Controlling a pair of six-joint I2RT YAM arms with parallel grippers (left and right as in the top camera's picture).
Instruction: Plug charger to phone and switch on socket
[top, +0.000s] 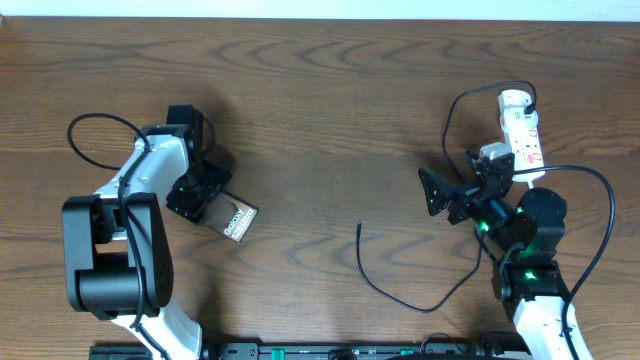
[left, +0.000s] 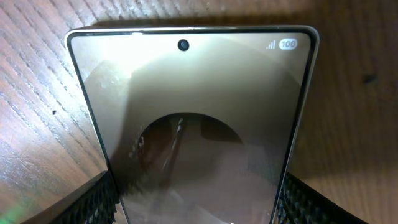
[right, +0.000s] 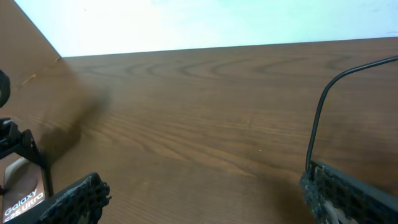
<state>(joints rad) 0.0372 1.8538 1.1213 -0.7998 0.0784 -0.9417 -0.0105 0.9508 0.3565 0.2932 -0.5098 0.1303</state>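
On wood-grain table (top: 320, 100) (white wall (right: 217, 22) beyond) — phone (top: 235, 220), socket (top: 520, 122) well apart.

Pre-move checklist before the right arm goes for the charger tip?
1. Left gripper holds the phone, fingers at both long edges: ok.
2. Right gripper open and empty: ok.
3. Charger tip lies free on the table, between the grippers: ok.
4. Tip seated in phone: not ok, not yet plugged.
5. Socket switch on: cannot tell.
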